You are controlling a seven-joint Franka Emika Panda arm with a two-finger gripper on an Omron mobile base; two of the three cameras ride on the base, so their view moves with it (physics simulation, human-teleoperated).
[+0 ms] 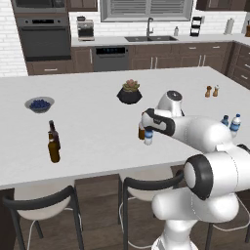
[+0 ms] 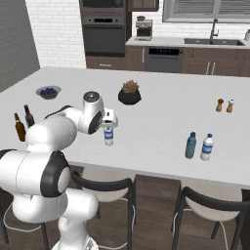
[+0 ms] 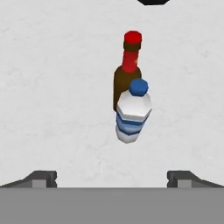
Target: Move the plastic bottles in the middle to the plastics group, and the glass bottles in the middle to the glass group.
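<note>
- Over the middle of the white island counter (image 1: 97, 141), the gripper (image 3: 112, 178) hangs with its fingers spread wide and nothing between them.
- Below it in the hand view stands a clear plastic bottle with a blue cap (image 3: 132, 113), and the amber glass bottle with a red cap (image 3: 128, 70) stands just behind it, the two close enough to overlap.
- Toward the right end of the counter, a teal-blue bottle (image 2: 190, 145) stands just beside a clear water bottle with a blue cap and blue-white label (image 2: 207, 147).
- At the left end, two brown glass bottles with dark tops (image 1: 53, 141) stand close together, well apart from the middle pair.
- Farther back sit a bowl of blueberries (image 1: 39, 104), a potted succulent (image 1: 130, 92) and two small shakers (image 1: 212, 91).
</note>
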